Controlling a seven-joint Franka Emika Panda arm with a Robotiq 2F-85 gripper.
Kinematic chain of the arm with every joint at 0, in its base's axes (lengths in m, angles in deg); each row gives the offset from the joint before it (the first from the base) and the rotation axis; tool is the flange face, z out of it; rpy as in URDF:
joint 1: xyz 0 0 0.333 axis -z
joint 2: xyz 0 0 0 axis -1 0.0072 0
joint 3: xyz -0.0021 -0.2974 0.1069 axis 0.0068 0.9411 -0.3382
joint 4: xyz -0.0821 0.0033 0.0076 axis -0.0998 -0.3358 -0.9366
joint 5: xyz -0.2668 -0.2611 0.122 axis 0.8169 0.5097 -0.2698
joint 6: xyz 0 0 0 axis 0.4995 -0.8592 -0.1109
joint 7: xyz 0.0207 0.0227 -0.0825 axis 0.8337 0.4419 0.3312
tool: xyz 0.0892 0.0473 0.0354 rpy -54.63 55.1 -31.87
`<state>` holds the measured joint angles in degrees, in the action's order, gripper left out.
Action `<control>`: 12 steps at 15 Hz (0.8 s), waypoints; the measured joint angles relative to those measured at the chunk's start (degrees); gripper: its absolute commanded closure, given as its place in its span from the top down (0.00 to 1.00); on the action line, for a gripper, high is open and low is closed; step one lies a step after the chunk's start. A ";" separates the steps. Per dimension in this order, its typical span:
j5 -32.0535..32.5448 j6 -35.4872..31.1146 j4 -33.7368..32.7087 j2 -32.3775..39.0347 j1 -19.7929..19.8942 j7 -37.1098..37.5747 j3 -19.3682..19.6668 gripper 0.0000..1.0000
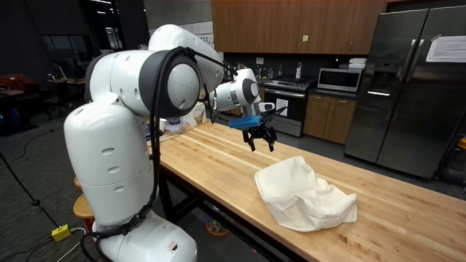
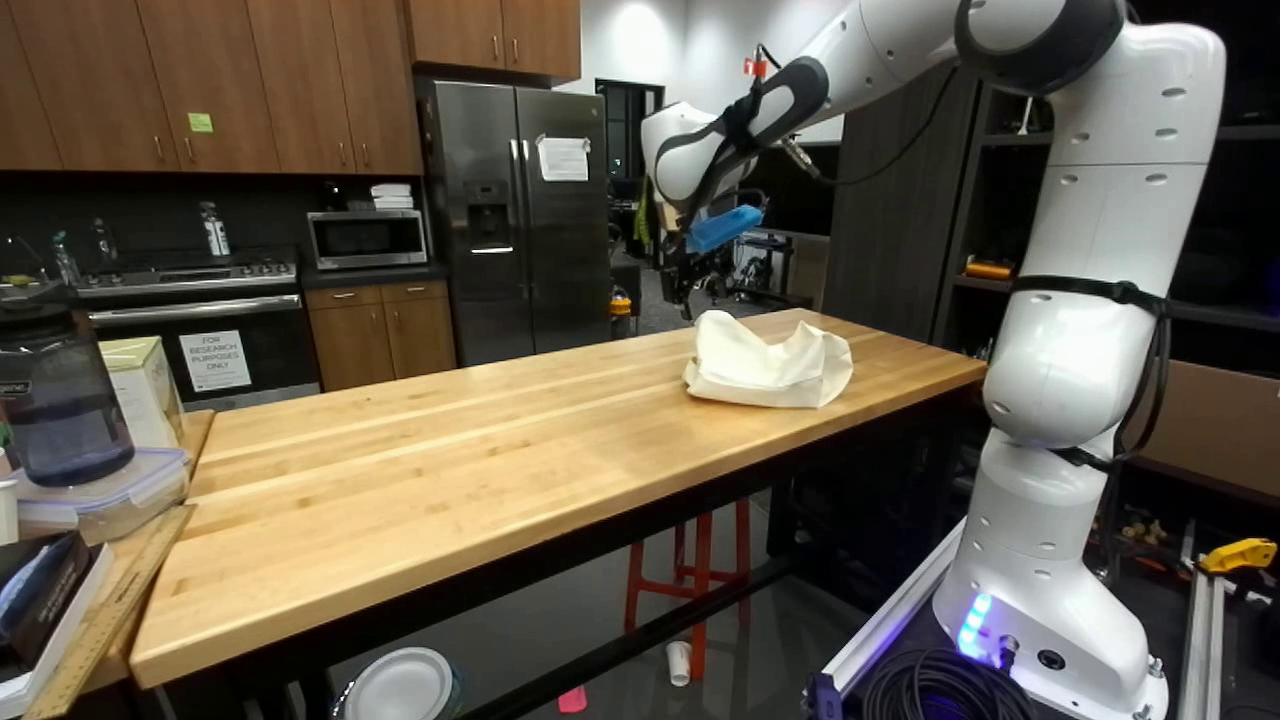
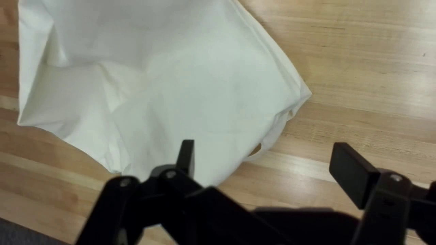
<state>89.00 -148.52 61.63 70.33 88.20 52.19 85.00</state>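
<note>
The cloth (image 1: 302, 198) lies crumpled on the table (image 1: 204, 156), right of centre in the lower half of the frame in an exterior view. It looks light, soft and limp, hardly fragile and not slippery, so a raised fold or loose edge should be easier to pinch than the flatter middle. In that view its long axis runs from upper left to lower right, one corner peaking toward the top; in the wrist view a corner points right, and the frame's top edge cuts the cloth off. The gripper (image 1: 262, 148) hangs above, apart from it, fingers (image 3: 354, 175) spread wide and holding nothing.
</note>
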 measured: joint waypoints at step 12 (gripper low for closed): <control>-11.81 -3.56 -3.64 1.68 2.46 -0.67 1.07 1.00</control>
<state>77.19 -152.07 57.99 72.01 90.66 51.52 86.08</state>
